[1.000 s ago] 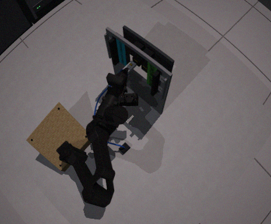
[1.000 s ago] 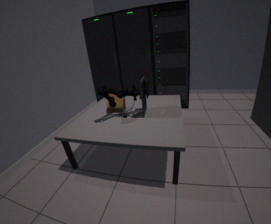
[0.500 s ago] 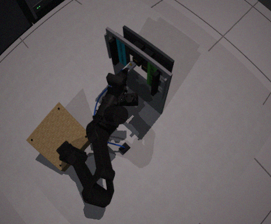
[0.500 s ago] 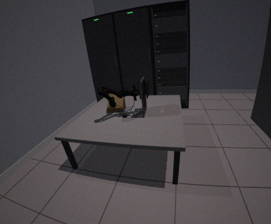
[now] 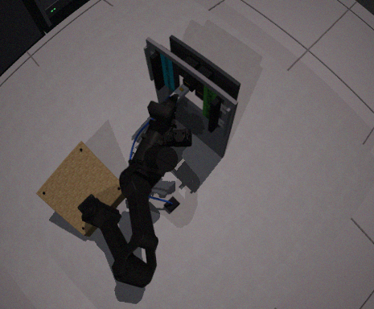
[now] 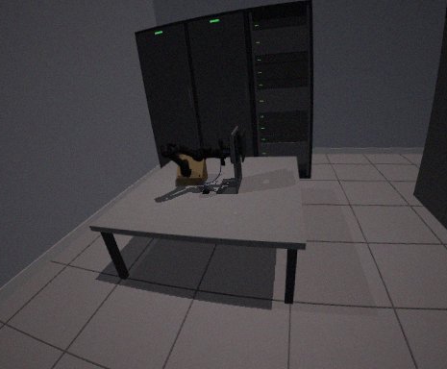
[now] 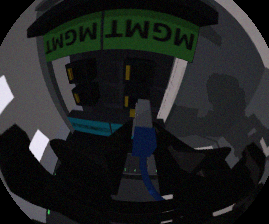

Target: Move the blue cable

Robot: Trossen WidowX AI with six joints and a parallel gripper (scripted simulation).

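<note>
My gripper point(image 5: 177, 96) point(image 7: 141, 124) is shut on the plug of the blue cable. The plug point(image 7: 143, 114) point(image 5: 182, 93) has a pale grey body and a blue boot point(image 7: 144, 141). Its front end points at the dark ports of the upright server panel point(image 5: 190, 67) point(image 6: 233, 146). Whether the plug's tip is inside a port cannot be told. In the wrist view the ports show yellow marks, between green MGMT labels point(image 7: 150, 36) and a teal strip point(image 7: 92, 126). The CONSOLE lettering is not readable. The blue cable point(image 5: 133, 141) point(image 7: 146, 176) trails back from the plug.
A dark back plate point(image 5: 206, 66) stands behind the panel. The cable's far end reaches a small black block point(image 5: 171, 205) point(image 6: 206, 191) on the table point(image 6: 193, 216). A tan board point(image 5: 73, 173) point(image 6: 193, 169) lies beside the arm. Dark cabinets point(image 6: 222, 86) stand beyond the table.
</note>
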